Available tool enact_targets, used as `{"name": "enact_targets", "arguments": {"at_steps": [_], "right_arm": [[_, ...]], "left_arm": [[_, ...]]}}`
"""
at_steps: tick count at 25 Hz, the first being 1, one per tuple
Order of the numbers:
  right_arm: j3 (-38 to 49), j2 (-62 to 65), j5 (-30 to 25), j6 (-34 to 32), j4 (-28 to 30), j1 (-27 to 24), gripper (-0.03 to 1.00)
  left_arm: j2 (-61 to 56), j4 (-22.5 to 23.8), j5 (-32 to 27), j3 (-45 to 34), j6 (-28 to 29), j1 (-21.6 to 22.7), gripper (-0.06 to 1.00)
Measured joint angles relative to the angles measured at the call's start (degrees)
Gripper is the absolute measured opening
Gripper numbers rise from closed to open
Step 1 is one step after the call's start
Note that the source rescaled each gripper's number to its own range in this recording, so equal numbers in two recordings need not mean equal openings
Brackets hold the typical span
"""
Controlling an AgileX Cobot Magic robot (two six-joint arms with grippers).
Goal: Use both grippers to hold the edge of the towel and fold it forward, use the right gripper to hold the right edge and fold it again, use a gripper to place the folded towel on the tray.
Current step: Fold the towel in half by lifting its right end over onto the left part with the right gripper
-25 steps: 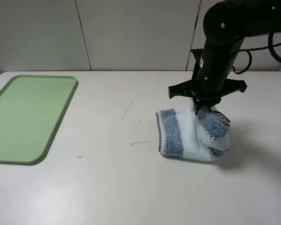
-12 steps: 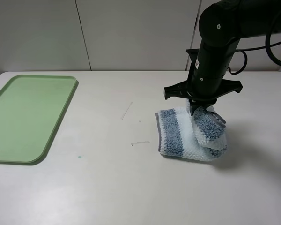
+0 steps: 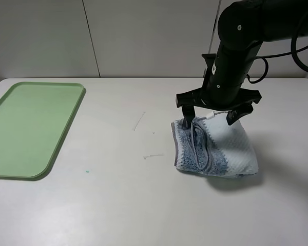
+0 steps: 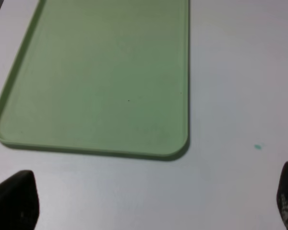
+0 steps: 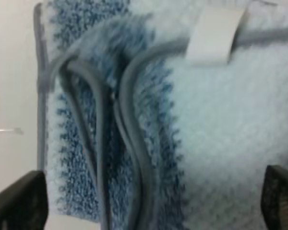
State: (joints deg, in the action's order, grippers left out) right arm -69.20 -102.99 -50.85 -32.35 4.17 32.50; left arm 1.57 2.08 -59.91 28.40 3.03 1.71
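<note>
The blue-and-white striped towel lies folded on the table, right of centre, its grey hem doubled along the left part. My right gripper hangs open just above the towel's far side, both fingers clear of the cloth, nothing held. Up close in the right wrist view, the towel, its hem folds and white tag show between the spread jaws of the right gripper. The light-green tray sits far left. My left gripper is open over the table near the tray.
Thin stray threads and a small teal speck lie on the white table between tray and towel. A white panelled wall stands behind the table. The speck also shows in the left wrist view.
My right gripper has opened and let go of the towel's edge. The lifted flap has dropped leftward and now lies flat over the rest of the towel.
</note>
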Motion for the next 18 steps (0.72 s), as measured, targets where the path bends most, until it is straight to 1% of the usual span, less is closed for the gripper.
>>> {"name": "enact_targets", "arguments": {"at_steps": [7,12,16,18], "right_arm": [[0.00,0.57,-0.53,0.50,-0.31,0.00,1.00],[0.00,5.94,-2.28,1.40,-0.42,0.00,1.00],[-0.24,11.62,-5.72,4.16,-0.73,0.00,1.00],[-0.24,14.41,-8.42,6.97,-1.38,0.00,1.00]], "left_arm": [[0.00,0.00,0.00,0.00,0.00,0.00,1.00],[0.00,0.00,0.00,0.00,0.00,0.00,1.00],[0.00,0.00,0.00,0.00,0.00,0.00,1.00],[0.00,0.00,0.00,0.00,0.00,0.00,1.00]]}}
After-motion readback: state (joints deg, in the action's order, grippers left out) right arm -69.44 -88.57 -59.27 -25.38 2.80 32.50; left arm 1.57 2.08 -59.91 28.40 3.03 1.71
